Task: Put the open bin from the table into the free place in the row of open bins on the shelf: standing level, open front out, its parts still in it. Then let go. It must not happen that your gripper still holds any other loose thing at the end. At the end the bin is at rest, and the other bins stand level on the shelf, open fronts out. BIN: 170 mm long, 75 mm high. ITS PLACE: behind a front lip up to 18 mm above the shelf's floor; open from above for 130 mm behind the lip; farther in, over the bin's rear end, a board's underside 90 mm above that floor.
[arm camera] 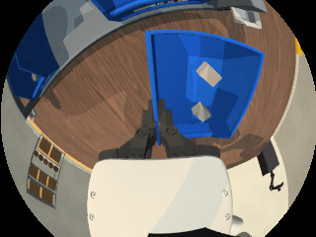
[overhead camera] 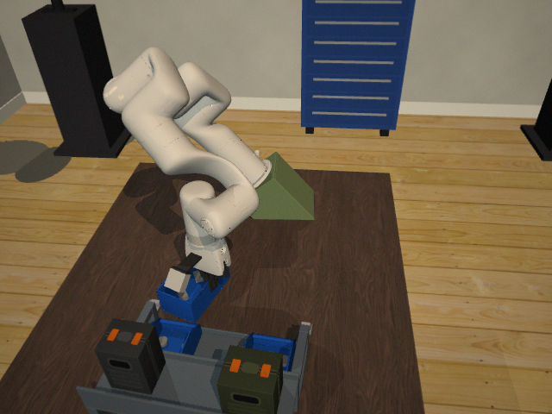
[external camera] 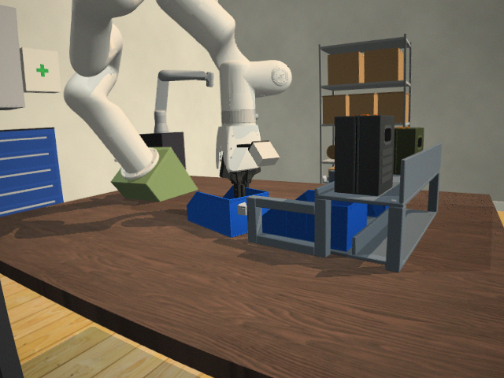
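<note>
While the end effector (arm camera: 158, 133) is clamped on the bin wall (arm camera: 156, 79), one bin (external camera: 220, 211) holds two parts (arm camera: 208, 74); two bins (overhead camera: 178, 335) occupy the shelf (external camera: 390, 203).

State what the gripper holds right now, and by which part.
The gripper is shut on the blue bin that stands on the table, pinching the top edge of one thin side wall, with one finger on each face.
</note>
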